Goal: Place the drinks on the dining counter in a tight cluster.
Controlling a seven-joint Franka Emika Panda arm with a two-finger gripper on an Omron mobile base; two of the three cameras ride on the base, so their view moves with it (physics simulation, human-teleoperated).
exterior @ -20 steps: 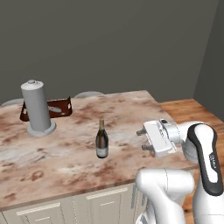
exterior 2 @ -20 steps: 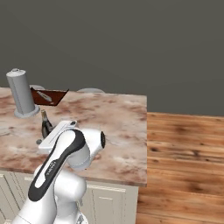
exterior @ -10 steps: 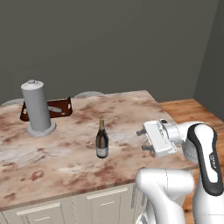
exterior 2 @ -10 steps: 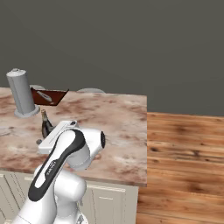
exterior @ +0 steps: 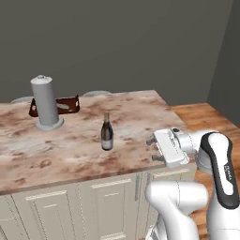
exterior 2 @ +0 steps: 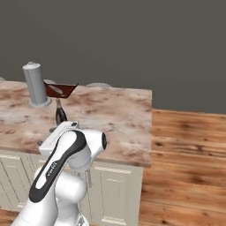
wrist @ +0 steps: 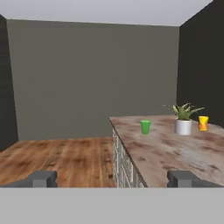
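1. Your pincer (exterior: 153, 149) stands wide open and holds nothing; in the hand view its two dark tips (wrist: 183, 178) sit far apart at the bottom.
2. It hovers over the near right part of the worktop (exterior: 79, 150), fingers pointing sideways along the surface, not down.
3. The wrist is level and the elbow folded back toward the base, so the arm sits compact beside the island's corner.
4. The wine bottle (exterior: 107, 132) stands upright on the worktop, near the pincer but apart from it, toward the middle.
5. Farther back, a tall grey cylinder (exterior: 46, 102) stands on its round base, with a dark reddish tray (exterior: 65, 105) just behind it.
6. The hand view looks along the island toward a green cup (wrist: 145, 127), a potted plant (wrist: 183, 119) and a small yellow-orange item (wrist: 203, 123) that is too small to identify.
7. My judgement: you are between bottles, with one drink placed. The next move calls for finding and fetching another drink, then setting it just beside the wine bottle without knocking it over.
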